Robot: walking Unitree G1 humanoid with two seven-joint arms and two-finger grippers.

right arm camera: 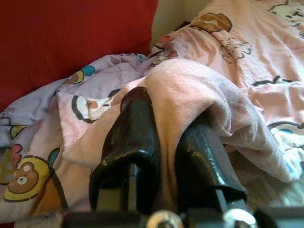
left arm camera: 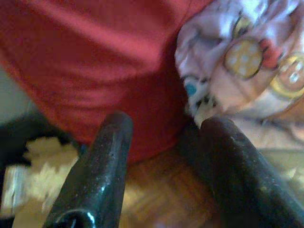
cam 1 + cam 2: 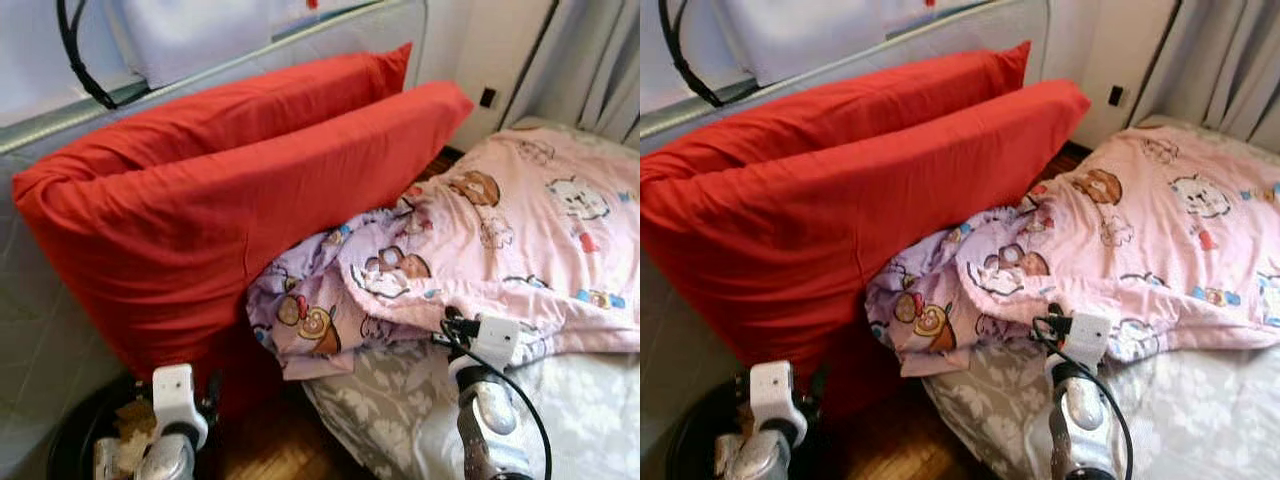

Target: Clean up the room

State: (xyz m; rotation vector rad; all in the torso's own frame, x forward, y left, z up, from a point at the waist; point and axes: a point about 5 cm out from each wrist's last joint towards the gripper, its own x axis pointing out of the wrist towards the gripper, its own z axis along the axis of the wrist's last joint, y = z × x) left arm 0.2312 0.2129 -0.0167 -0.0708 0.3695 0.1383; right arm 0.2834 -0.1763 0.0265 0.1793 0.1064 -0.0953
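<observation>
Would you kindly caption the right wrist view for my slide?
Right gripper with jaws shut on a fold of the pink cartoon-print blanket, beside the red fabric mattress.

A pink cartoon-print blanket (image 3: 520,230) is lying rumpled across the bed. Its lilac underside is bunching against a folded red mattress (image 3: 240,200).

A folded red mattress leans against the wall and blocks the left side. Between it and the bed (image 3: 590,420) a narrow strip of wooden floor (image 3: 265,445) stays open, partly overhung by the pink blanket (image 3: 500,240) bunched at the bed's edge. A black bin (image 3: 85,440) stands beside the mattress's foot.
</observation>
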